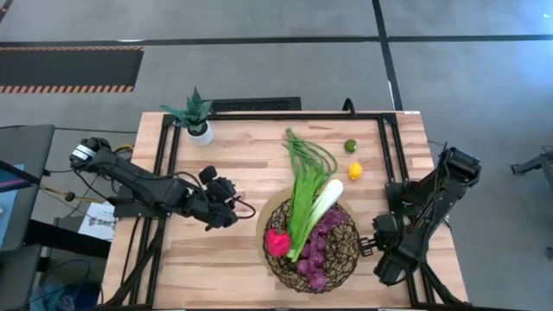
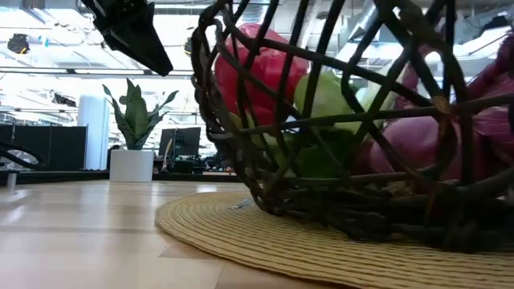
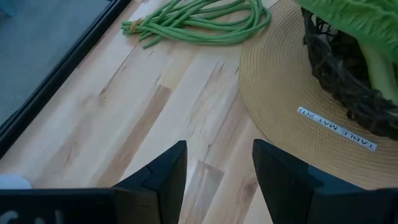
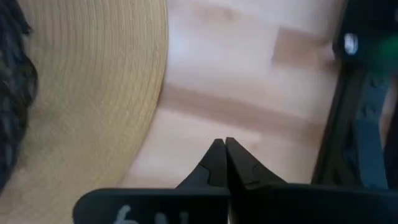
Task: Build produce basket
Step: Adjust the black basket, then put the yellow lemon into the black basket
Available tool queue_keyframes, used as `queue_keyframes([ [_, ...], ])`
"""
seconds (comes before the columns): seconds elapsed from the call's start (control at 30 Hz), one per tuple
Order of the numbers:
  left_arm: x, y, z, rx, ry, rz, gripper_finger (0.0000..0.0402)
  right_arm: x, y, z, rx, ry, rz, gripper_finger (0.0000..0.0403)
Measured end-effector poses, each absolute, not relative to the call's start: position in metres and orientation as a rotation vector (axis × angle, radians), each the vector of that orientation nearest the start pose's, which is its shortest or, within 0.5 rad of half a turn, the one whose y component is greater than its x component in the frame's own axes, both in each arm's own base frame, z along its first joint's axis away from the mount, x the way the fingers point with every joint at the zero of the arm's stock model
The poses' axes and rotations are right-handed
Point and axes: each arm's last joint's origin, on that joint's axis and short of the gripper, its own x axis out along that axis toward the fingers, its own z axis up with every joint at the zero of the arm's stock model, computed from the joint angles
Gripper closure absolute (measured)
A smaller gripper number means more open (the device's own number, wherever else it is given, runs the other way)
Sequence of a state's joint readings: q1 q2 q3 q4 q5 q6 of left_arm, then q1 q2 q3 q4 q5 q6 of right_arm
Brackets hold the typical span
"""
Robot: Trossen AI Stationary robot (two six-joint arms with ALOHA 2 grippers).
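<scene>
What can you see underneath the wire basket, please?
A round woven straw mat lies under the basket, its rim showing on the wooden table. A small label sits on the mat's edge. The mat's centre is covered by the basket and produce.

— What's in the basket right now?
— The dark woven-wire bowl sits upright at the near centre. The red pepper is at its left side, purple onions fill the right, and the white-green leek and leafy stalk poke out over the far rim.
— And outside it?
— The looped green beans lie just beyond. The lime and lemon rest far right, close together.
</scene>
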State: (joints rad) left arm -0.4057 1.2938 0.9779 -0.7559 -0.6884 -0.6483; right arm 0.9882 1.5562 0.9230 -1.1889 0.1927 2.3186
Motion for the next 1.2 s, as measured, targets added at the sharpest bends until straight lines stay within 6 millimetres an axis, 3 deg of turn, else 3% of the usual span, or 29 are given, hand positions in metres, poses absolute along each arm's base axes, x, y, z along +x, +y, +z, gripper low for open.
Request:
queue_keyframes([
  [0.4, 0.231, -0.079, 0.260, -0.046, 0.764, 0.529, 0.0230, 0.154, 0.163, 0.179, 0.711, 0.996, -1.153, 0.0403],
  [0.73, 0.231, -0.079, 0.260, -0.047, 0.763, 0.530, 0.0230, 0.174, 0.138, 0.187, 0.645, 1.064, -1.115, 0.0403],
  [0.87, 0.231, -0.079, 0.260, -0.047, 0.763, 0.530, 0.0230, 0.172, 0.130, 0.209, 0.602, 1.091, -1.114, 0.0403],
  [1.03, 0.231, -0.079, 0.260, -0.043, 0.764, 0.529, 0.0230, 0.159, 0.119, 0.252, 0.531, 1.077, -1.185, 0.0403],
  [1.2, 0.231, -0.079, 0.260, -0.037, 0.766, 0.527, 0.0230, 0.149, 0.107, 0.275, 0.540, 0.935, -1.065, 0.0400],
])
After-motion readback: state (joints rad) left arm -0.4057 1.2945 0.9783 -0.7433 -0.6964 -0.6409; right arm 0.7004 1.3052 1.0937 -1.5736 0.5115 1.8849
